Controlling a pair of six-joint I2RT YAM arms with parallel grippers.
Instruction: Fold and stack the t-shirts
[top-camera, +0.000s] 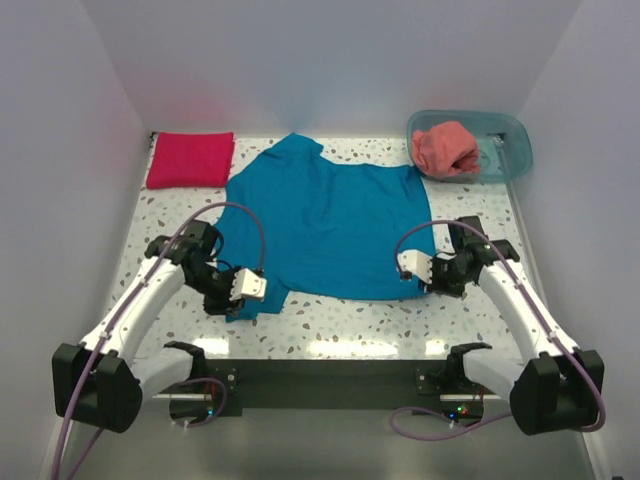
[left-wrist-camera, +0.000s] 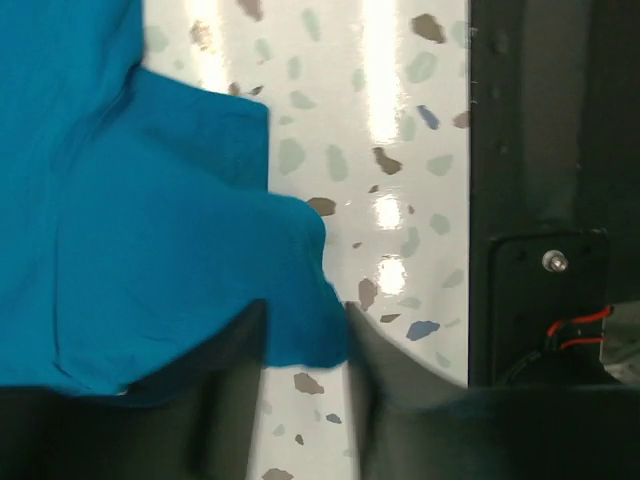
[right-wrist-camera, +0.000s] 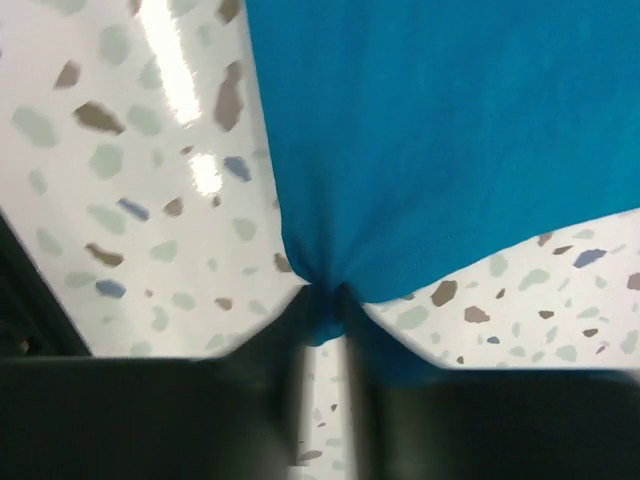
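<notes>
A teal-blue t-shirt lies spread flat in the middle of the table. My left gripper is at its near left corner. In the left wrist view the shirt corner lies between the parted fingers of the left gripper and is not pinched. My right gripper is at the near right corner. In the right wrist view it is shut on a bunched bit of the shirt's hem. A crimson-magenta shirt lies folded at the back left. A salmon-coral shirt is crumpled in the tub.
A translucent teal plastic tub stands at the back right corner. White walls close in the table on three sides. The black mounting bar of the arm bases runs along the near edge.
</notes>
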